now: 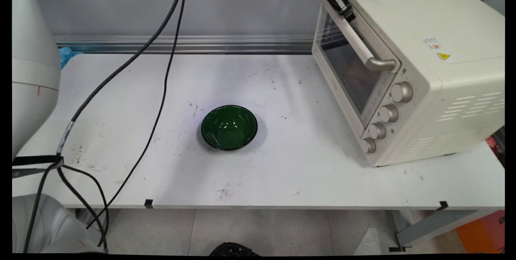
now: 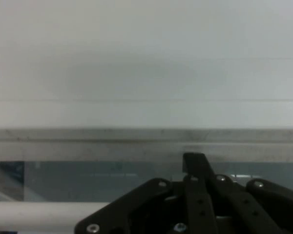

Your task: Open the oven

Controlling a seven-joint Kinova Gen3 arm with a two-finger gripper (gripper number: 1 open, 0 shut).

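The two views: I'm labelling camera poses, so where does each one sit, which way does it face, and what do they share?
Main view: fixed above the table's near side, looking down across it to the wall; shows a green bowl, the toaster oven, hanging black cables and the tool at the oven's top front edge.
Hand view: on the hand, looking along the tool at the oven's top edge; black linkage rises from below.
Shared: the oven's handle, glass door and the tool.

Bowl (image 1: 229,127) mid-table (image 1: 282,179); oven (image 1: 407,70) right, back; end effector (image 1: 342,7) at oven's top-left corner.
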